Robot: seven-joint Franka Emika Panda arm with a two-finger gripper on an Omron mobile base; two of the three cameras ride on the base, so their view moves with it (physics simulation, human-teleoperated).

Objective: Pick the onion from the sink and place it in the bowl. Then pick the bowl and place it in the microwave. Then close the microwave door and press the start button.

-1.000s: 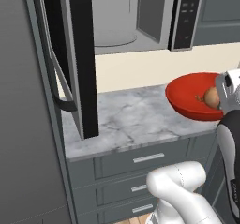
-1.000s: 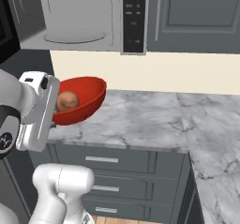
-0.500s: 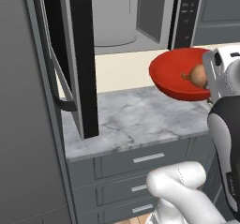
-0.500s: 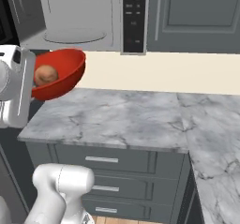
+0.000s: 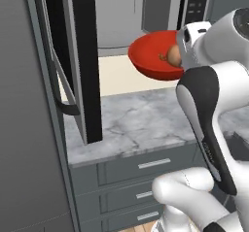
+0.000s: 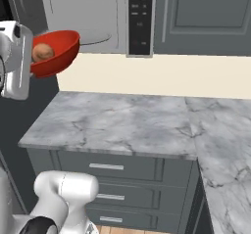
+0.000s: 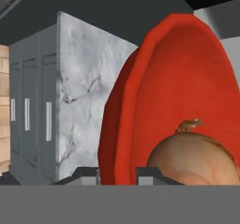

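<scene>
Carrying bowl point(image 5: 153, 58) toward microwave point(image 5: 121, 17), onion point(image 5: 173, 55) inside; jaws pinched on the rim, high above bench point(image 6: 127, 123). Keep level so nothing rolls out, clear the open door point(image 5: 80, 56), then slide straight in before releasing.

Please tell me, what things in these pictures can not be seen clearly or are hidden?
- Fingertips of the gripper: hand view, cut by the bottom edge, astride the bowl rim.
- Onion: hand view, lower part cut off.
- Microwave interior: left base view, partly behind the open microwave door and the bowl.
- Button panel: right base view, labels too small to read.
- The bowl's near side: right base view, behind the white hand.
</scene>
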